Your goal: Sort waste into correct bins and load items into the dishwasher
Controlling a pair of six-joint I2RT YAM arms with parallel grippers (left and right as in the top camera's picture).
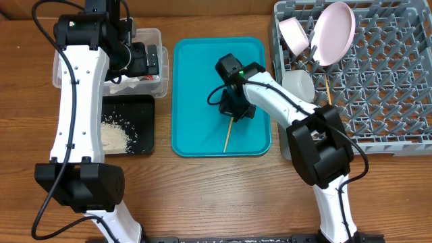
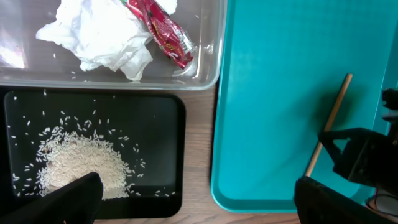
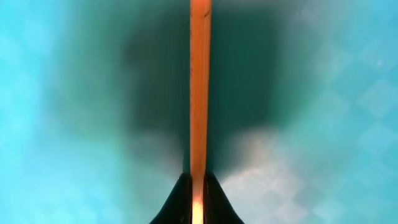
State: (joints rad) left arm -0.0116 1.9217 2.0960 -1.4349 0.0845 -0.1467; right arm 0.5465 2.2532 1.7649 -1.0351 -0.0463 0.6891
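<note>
A brown wooden table [image 1: 216, 196] carries a teal rectangular plastic serving tray [image 1: 196, 67] at its middle, and on that tray lies a light wooden chopstick [image 1: 228, 138]. The right end effector [image 1: 233, 108] is down on the tray at the chopstick's far end, its fingers pressed together on the stick. The rest of the chopstick runs out from under it toward the tray's near edge. The left end effector [image 2: 199, 208] hangs over the left side of the table with its fingers spread wide and nothing between them, well apart from the chopstick.

Only the right wrist view shows the pinch itself: two dark fingertips [image 3: 177, 208] touch the stick on either side, with blurred teal behind. The left wrist view shows plainly what the left arm largely covers from overhead — a crumpled white paper napkin [image 2: 99, 34] and a crinkled red snack wrapper [image 2: 165, 31] touching each other inside a clear rectangular plastic tub [image 2: 211, 81]. Just beside the tub sits a shallow black rectangular plastic tray [image 2: 155, 118] holding a heap of loose white rice-like scraps [image 2: 81, 165].

Only the overhead view takes in the large grey plastic dish rack [image 1: 391, 101] at the right — a round pale pink plate [image 1: 335, 30] and a small pale bowl [image 1: 293, 32] stand tilted near its far left corner.
</note>
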